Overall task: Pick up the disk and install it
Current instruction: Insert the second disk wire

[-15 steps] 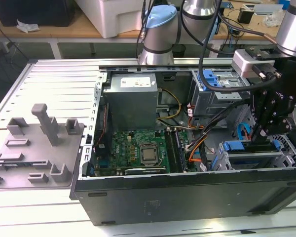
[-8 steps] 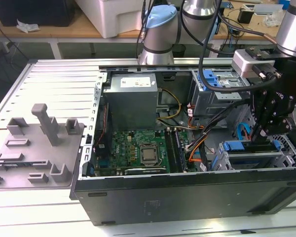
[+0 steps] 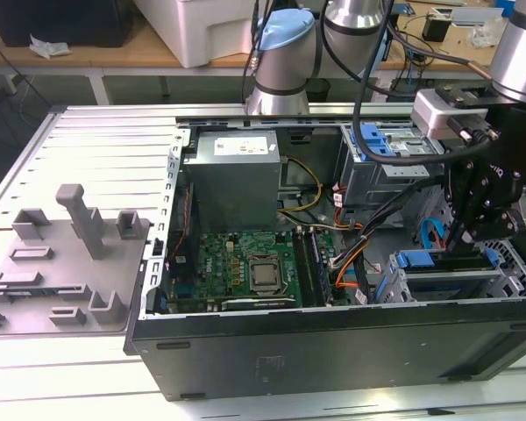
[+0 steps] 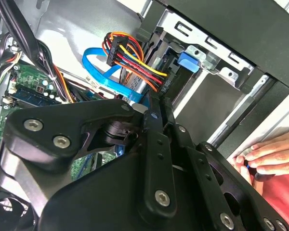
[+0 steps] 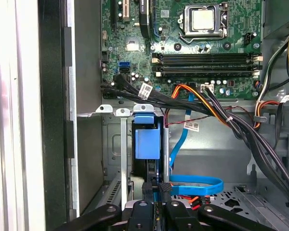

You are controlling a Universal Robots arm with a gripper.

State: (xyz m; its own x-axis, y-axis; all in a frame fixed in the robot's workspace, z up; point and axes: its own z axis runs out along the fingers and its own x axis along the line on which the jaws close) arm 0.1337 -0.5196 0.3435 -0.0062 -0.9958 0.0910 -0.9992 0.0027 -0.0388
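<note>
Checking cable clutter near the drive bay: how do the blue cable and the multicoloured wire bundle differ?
The blue cable is one flat, single-colour band; the wire bundle is separate round wires in red, yellow, orange and black. The blue cable bends in a loop; the wire bundle fans out of a black connector. Both hang inside the case.

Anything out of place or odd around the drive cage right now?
Yes: a person's hand rests on the open black computer case's edge in the second wrist view, close to the black gripper, which is down at the metal drive cage.
</note>
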